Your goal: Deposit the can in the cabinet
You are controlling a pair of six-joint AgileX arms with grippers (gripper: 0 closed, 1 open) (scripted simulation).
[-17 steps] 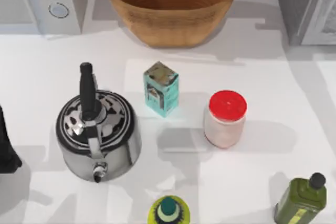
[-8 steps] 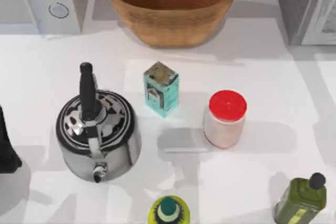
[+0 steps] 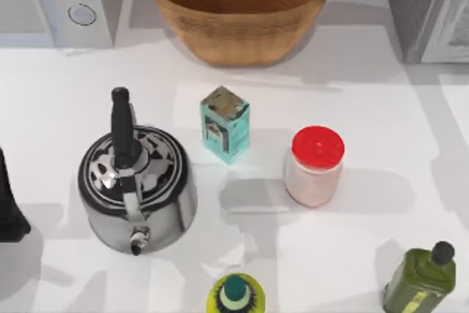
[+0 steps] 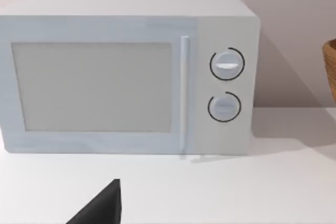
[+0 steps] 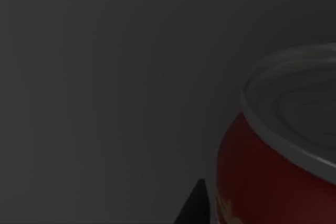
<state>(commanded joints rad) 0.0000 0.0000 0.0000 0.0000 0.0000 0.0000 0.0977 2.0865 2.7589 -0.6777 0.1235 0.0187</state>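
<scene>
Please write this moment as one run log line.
can: red, silver top, close before right wrist camera, dark grey surface behind | cabinet: top view's far right | left arm: parked at table's left edge

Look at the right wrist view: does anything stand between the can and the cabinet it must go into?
Nothing visible does. The can sits close before a plain dark grey surface, with no object between them. In the top view the cabinet stands at the table's far right corner.
</scene>
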